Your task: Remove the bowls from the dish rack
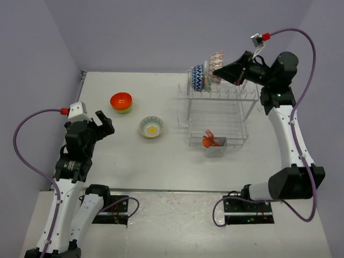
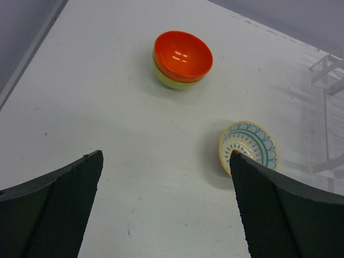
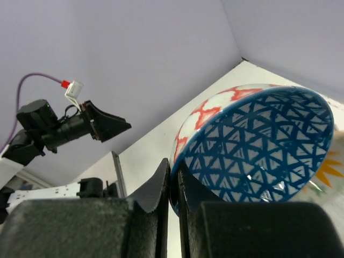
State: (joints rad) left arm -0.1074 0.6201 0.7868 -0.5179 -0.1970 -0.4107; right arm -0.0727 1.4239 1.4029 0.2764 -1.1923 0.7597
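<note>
The white wire dish rack (image 1: 217,115) stands right of centre. A blue-white zigzag bowl (image 1: 198,79) stands on edge in its top row. My right gripper (image 1: 219,69) is shut on the rim of the red-pink patterned bowl (image 1: 215,61) and holds it just above the rack's back. In the right wrist view the fingers (image 3: 161,185) pinch this bowl (image 3: 258,145), whose inside is blue. My left gripper (image 1: 105,124) is open and empty above the table (image 2: 166,156). The orange bowl (image 2: 183,55) sits in the lime-green bowl (image 2: 167,80). A yellow-rimmed green-white patterned bowl (image 2: 248,145) lies nearby.
A white cutlery caddy (image 1: 216,149) with orange utensils (image 1: 208,140) hangs at the rack's front. The rack's corner shows at the right edge of the left wrist view (image 2: 329,67). Walls close the table at the back and left.
</note>
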